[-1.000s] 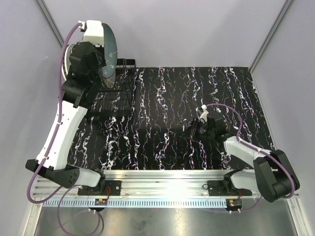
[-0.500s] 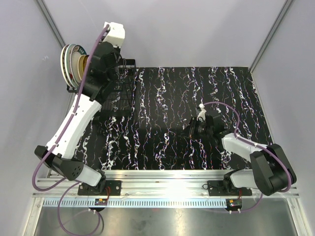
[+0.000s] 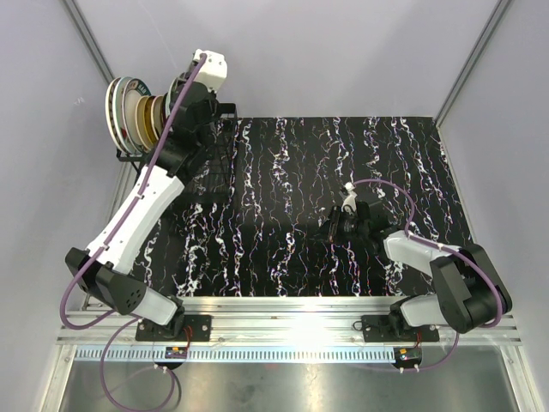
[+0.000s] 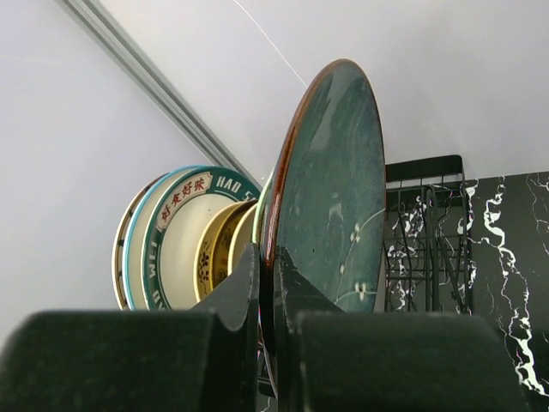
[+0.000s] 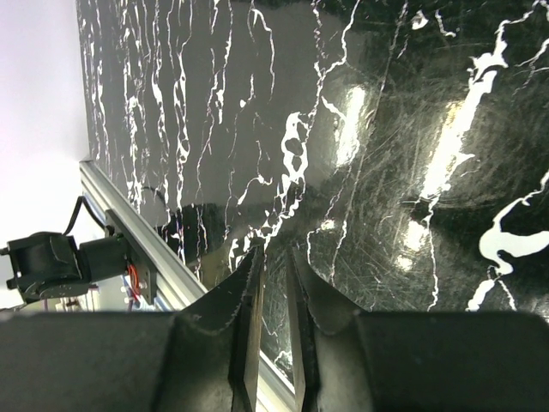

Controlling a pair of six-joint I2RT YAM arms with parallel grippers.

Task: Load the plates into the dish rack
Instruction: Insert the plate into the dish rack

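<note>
Plates (image 4: 176,236) stand upright in the dish rack (image 4: 426,227), close beside the dark green plate (image 4: 330,189) pinched by the left claw (image 4: 267,270). Right claw (image 5: 274,287), slightly spread and empty, hangs over the worktop (image 5: 386,129).

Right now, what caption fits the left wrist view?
Left hand grips a dark teal plate by its rim, beside upright plates.

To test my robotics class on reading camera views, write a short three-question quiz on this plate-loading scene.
1. True or false: the right tool grips a plate.
2. The left tool clamps: A) a yellow plate, B) a dark green round ceramic plate with a brown rim, C) a rack wire?
3. How do the other patterned round plates stand in the black wire dish rack?
Key: 1 false; 2 B; 3 upright on edge.
</note>
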